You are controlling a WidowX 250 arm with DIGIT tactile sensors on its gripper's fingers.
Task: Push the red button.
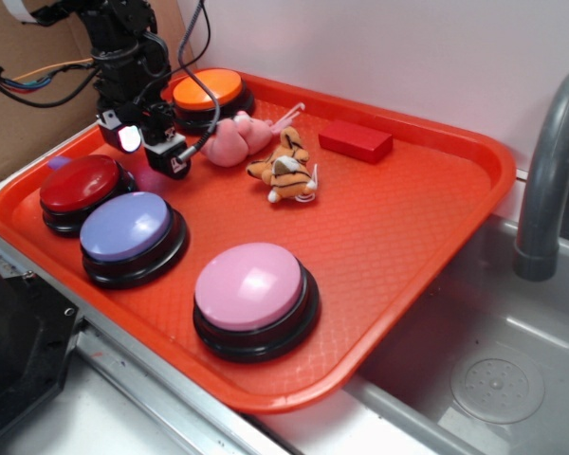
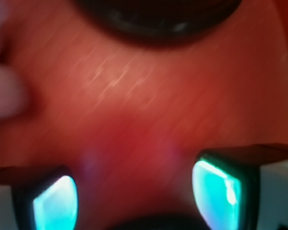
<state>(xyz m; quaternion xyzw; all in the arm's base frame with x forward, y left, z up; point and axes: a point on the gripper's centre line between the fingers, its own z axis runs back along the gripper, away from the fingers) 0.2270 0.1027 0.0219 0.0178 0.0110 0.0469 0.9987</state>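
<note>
Robot test bench staged as a toy kitchen. A grey sink basin point(image 1: 512, 379) with drain and faucet point(image 1: 550, 171) lies right; an orange tray point(image 1: 408, 227) sits beside it, cardboard point(image 1: 28, 104) far left, white wall point(image 1: 408, 47) behind.

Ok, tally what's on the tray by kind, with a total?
Push buttons: 4: red button, orange, purple, pink
Soft toys: 2: pink, tiger
Red block: 1
Total: 7
</note>
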